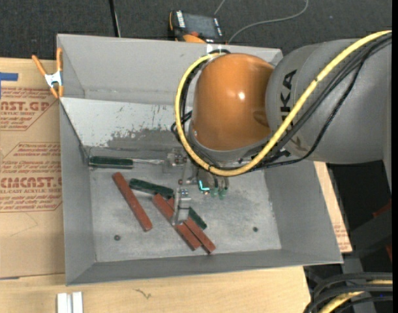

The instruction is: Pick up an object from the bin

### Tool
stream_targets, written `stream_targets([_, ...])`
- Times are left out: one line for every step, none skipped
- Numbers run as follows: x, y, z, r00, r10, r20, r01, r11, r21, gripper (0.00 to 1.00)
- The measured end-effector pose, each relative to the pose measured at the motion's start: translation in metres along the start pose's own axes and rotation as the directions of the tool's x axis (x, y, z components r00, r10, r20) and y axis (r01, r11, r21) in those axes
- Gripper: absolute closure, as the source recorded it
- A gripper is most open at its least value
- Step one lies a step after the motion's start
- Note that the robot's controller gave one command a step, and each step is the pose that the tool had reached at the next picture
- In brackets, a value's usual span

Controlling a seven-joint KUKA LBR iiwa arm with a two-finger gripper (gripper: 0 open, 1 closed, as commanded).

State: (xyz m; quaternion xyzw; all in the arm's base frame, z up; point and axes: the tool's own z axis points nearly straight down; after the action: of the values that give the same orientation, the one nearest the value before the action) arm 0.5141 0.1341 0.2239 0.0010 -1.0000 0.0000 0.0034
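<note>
In the camera view, the grey arm (342, 109) carries black lettering (288, 89), of which the end reads "KA". An orange cover (231, 103) ringed by a yellow cable (183, 103) hides most of the wrist. Below it the gripper (184, 208) hangs low over the middle of the bin (244, 223), its tip just beside a cluster of red-brown bars (199, 238) lying crossed on the floor. I cannot tell whether it is open or closed. A short dark green piece (196, 218) lies against those bars. A dark green stick (151, 187) and a lone red-brown bar (132, 202) lie to the left. A green-handled tool (111, 162) rests near the back wall.
</note>
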Motion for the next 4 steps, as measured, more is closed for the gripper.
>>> stream_targets([-0.023,-0.039,0.128,0.964,0.267,0.001,-0.267,0.964,0.001,0.0])
stream_targets([-0.025,-0.051,0.155,0.921,0.39,0.004,-0.39,0.921,-0.002,0.0])
stream_targets([-0.025,-0.05,0.154,0.921,0.39,0.006,-0.39,0.921,-0.004,1.0])
stream_targets([-0.079,-0.073,0.075,0.915,0.403,0.018,-0.403,0.915,-0.008,1.0])
